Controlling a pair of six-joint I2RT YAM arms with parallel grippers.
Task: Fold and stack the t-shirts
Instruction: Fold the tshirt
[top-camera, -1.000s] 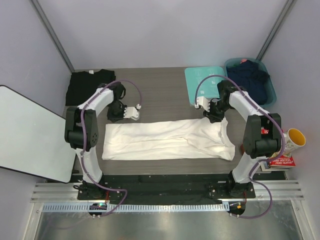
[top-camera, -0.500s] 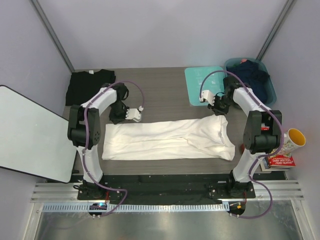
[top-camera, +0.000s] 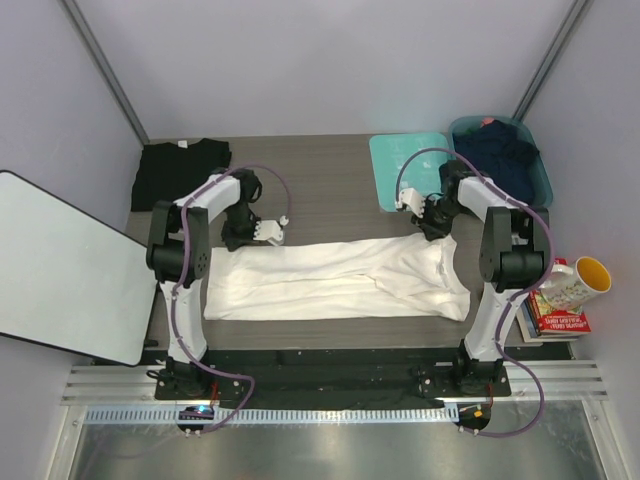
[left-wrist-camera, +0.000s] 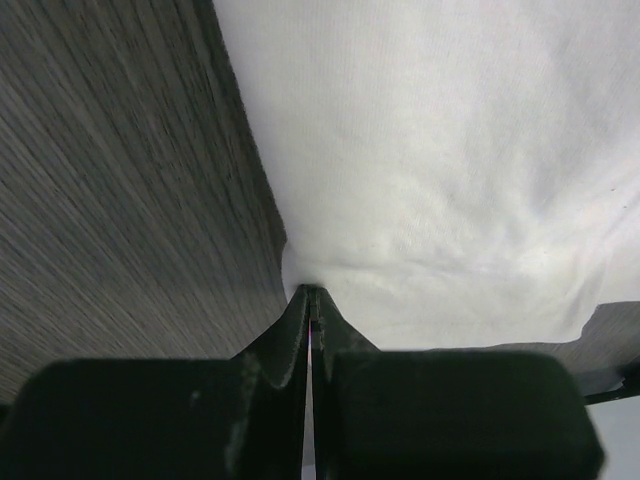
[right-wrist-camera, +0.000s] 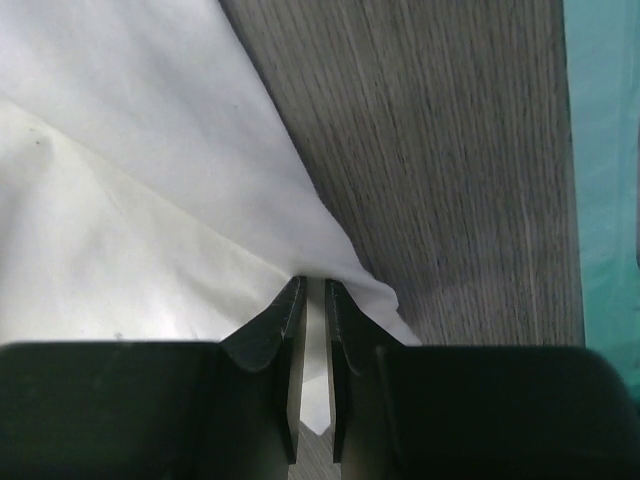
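Left pincer (left-wrist-camera: 311, 293) is clamping the far edge of the white t-shirt (top-camera: 330, 285). Right pincer (right-wrist-camera: 312, 288) is clamping the same edge on the desk (top-camera: 320, 190).

— What lies at the far right of the wooden table (top-camera: 320, 170)?
— A flat teal board (top-camera: 405, 165), just beside a teal bin (top-camera: 543, 188).
— And past the right edge?
— A mug (top-camera: 578, 280), yellow inside, on books (top-camera: 560, 323). A white panel (top-camera: 60, 265) lies left.
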